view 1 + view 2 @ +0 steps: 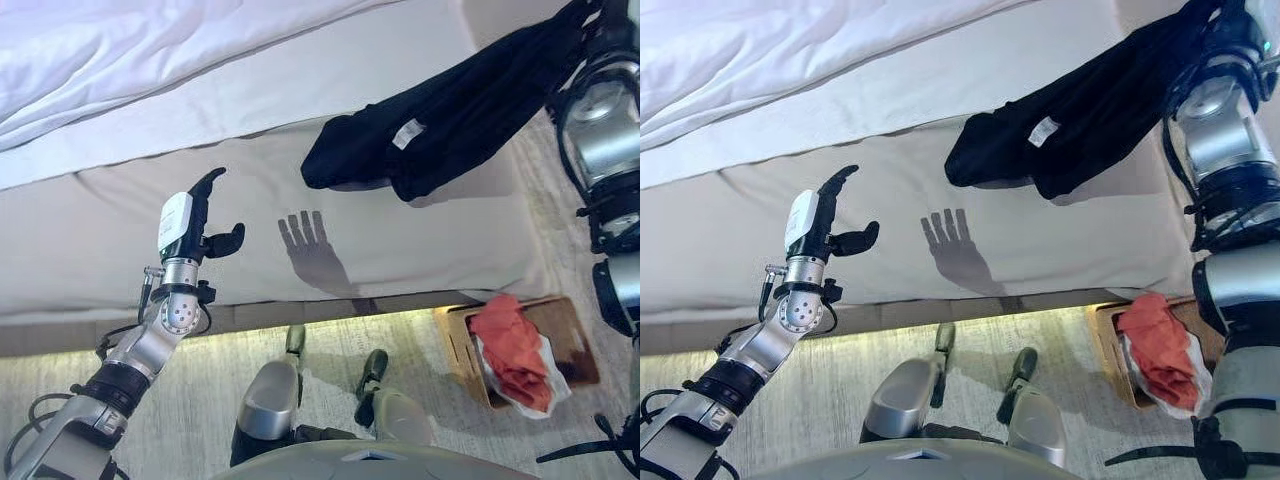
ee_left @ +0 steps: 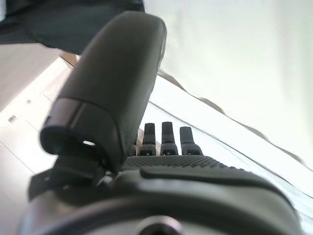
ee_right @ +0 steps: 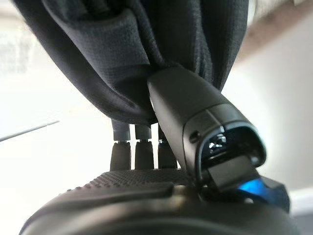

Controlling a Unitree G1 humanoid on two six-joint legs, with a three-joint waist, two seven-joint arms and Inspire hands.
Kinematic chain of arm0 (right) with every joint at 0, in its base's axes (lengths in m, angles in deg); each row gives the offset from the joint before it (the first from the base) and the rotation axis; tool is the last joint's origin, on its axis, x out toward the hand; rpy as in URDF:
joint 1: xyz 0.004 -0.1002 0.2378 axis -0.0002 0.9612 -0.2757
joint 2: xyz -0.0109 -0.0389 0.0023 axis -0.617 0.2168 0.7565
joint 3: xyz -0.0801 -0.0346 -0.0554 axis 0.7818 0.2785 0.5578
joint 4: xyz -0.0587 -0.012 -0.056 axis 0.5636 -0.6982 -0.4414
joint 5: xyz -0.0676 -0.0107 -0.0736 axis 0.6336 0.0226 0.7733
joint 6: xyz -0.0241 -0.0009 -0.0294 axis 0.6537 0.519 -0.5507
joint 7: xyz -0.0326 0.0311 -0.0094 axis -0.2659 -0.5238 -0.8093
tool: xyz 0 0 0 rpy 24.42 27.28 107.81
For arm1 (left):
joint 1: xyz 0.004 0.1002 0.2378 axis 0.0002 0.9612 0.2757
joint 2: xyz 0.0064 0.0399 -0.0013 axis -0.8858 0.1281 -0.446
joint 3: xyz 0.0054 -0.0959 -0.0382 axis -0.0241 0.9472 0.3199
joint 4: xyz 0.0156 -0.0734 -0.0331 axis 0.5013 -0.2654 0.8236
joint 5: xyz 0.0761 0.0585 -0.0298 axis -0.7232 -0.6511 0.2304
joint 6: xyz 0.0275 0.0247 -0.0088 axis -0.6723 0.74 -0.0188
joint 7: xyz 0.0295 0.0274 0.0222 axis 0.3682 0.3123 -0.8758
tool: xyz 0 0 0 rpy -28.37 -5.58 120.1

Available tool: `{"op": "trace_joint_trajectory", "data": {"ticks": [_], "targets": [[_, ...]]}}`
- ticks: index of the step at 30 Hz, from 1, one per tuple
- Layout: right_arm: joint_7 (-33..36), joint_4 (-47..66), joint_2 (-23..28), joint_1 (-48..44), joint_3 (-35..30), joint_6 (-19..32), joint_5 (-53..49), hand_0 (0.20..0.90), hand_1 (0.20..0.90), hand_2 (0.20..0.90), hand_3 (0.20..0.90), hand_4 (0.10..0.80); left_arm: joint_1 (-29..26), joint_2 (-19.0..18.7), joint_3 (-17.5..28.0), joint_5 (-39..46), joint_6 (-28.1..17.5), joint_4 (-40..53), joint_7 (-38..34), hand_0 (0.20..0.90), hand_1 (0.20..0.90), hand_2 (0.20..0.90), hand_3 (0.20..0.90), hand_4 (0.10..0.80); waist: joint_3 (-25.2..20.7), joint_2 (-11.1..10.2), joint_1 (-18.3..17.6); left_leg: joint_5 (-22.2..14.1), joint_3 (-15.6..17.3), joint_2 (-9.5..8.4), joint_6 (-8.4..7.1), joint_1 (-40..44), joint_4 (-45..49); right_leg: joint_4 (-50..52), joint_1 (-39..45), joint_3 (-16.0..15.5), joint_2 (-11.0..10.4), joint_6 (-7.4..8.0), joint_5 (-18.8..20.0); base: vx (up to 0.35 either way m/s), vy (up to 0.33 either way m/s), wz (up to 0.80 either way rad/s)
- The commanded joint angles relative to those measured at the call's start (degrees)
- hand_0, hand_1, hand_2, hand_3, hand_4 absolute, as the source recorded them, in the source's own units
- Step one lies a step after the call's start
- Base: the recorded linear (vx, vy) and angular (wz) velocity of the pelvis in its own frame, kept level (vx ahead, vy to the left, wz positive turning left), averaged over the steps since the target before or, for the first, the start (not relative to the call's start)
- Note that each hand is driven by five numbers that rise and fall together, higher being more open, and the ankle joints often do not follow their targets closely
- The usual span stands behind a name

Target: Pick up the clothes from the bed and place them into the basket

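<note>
one black garment [image 1: 450, 110] hangs from our right hand [image 3: 195, 127], pinched between thumb and fingers, its lower end draped on the beige bed [image 1: 120, 230] near the edge. our left hand [image 1: 195, 225] is raised over the bed with fingers straight and nothing in it. on the floor beside the bed, a wooden basket [image 1: 570, 330] holds a red cloth [image 1: 510, 345] and something white beneath it.

I see the garment [image 1: 450, 120] hanging over the bed's [image 1: 120, 220] right end. On the floor to my right, the basket [image 1: 568, 330] sits beside the bed, with a cloth [image 1: 512, 345] in it.
</note>
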Motion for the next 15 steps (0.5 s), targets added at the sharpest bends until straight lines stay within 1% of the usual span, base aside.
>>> {"op": "trace_joint_trajectory", "data": {"ticks": [1,2,4,7,8,12,15], "targets": [[4.45,3.94,7.47,4.24,0.82,3.97,0.04,0.3,0.3,0.3,0.2,0.1,1.09,1.43,-0.26,-0.26,-2.98,-2.79,-1.79,0.9,0.9,0.9,0.9,0.8,-14.99,-0.84,-4.05,-3.04,2.86,4.72,-2.34,0.88,-2.48,1.94,-2.02,2.59,-0.8,1.59,-1.39,0.006,0.003,-0.24],[4.39,4.15,7.59,4.65,0.47,3.99,0.09,0.3,0.3,0.3,0.2,0.1,1.0,1.48,-0.41,-0.34,-2.96,-2.91,-1.81,0.9,0.9,0.9,0.9,0.8,-15.07,-0.89,-4.07,-3.1,3.0,4.77,-2.37,0.97,-2.5,1.74,-1.94,2.72,-0.72,1.59,-1.29,0.004,0.002,-0.29],[4.07,5.13,8.59,6.56,-1.26,4.06,0.42,0.3,0.3,0.3,0.2,0.1,0.54,1.9,-0.87,-0.49,-3.11,-3.81,-1.55,0.9,0.9,0.9,0.9,0.8,-15.53,-0.99,-5.27,-3.46,3.9,5.08,-2.57,1.64,-2.5,0.99,-1.67,3.57,-0.42,1.64,-0.9,0.0,0.003,-0.28],[4.72,6.62,9.93,9.58,-4.04,3.59,0.32,0.3,0.3,0.3,0.2,0.1,-0.09,2.82,-1.45,-0.95,-3.11,-4.82,-0.66,0.9,0.9,0.9,0.9,0.8,-16.25,-1.0,-7.44,-4.03,5.28,5.47,-2.83,2.57,-2.5,0.1,-1.33,5.05,0.15,1.68,-0.52,-0.001,0.0,-0.37],[5.54,7.42,10.38,11.38,-5.97,3.55,0.0,0.3,0.3,0.3,0.2,0.1,-0.6,3.11,-1.77,-1.21,-3.21,-5.35,-0.08,0.9,0.9,0.9,0.9,0.8,-16.32,-0.92,-8.45,-4.34,5.91,5.56,-2.89,3.04,-2.5,0.01,-1.3,5.79,0.36,1.71,-0.51,-0.006,-0.002,-0.35],[7.36,9.82,11.49,14.93,-9.85,2.09,-0.49,0.3,0.3,0.3,0.2,0.1,-1.57,3.51,-2.48,-2.11,-3.64,-6.09,1.16,0.9,0.9,0.9,0.9,0.8,-16.44,-0.79,-10.61,-5.12,7.5,5.66,-3.01,4.17,-2.5,-0.43,-1.35,7.41,0.91,1.84,-0.23,-0.01,0.0,-0.31],[6.71,10.45,12.29,15.78,-11.14,0.66,0.35,0.3,0.3,0.3,0.2,0.1,-2.47,3.83,-3.23,-2.41,-3.84,-6.53,1.85,0.9,0.9,0.9,0.9,0.8,-16.49,-0.7,-11.58,-5.48,8.22,5.7,-3.2,4.46,-2.5,-0.97,-1.55,8.25,1.25,1.97,0.08,-0.023,-0.004,-0.28]]}}
